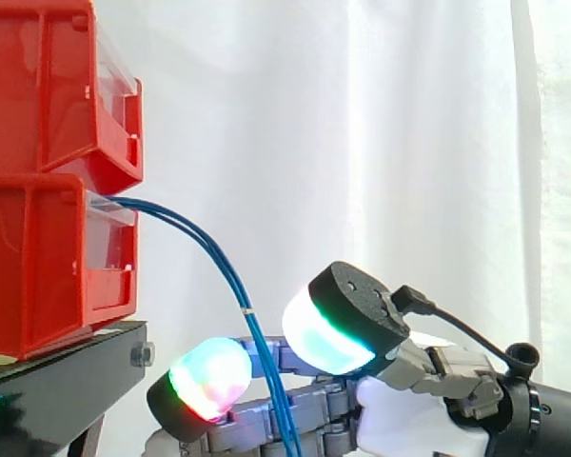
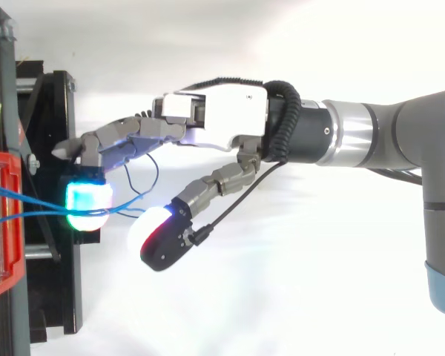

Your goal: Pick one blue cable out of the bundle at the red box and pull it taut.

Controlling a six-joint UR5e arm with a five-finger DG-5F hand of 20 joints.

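The blue cables [image 1: 226, 274] come out of the front of the lower red box [image 1: 38, 267] as a small bundle, arch away from it and droop down past the hand [image 2: 222, 115], running close together with a loose loop further from the box. They look thin, light and limp, with a smooth jacket likely to slide through a soft hold, so they should bend wherever they are touched and give no real resistance until the slack runs out. The strands lie nearly touching, which makes separating one the hard part. The best place to take hold is probably on the hanging stretch a little away from the box, where the strands fan slightly, not at the box mouth. The hand reaches toward the box with its fingers stretched out and the thumb spread well apart. The cables pass through that gap beside a glowing fingertip [image 2: 87, 204], and nothing is pinched yet. The box sits on a black stand [image 1: 67, 367]
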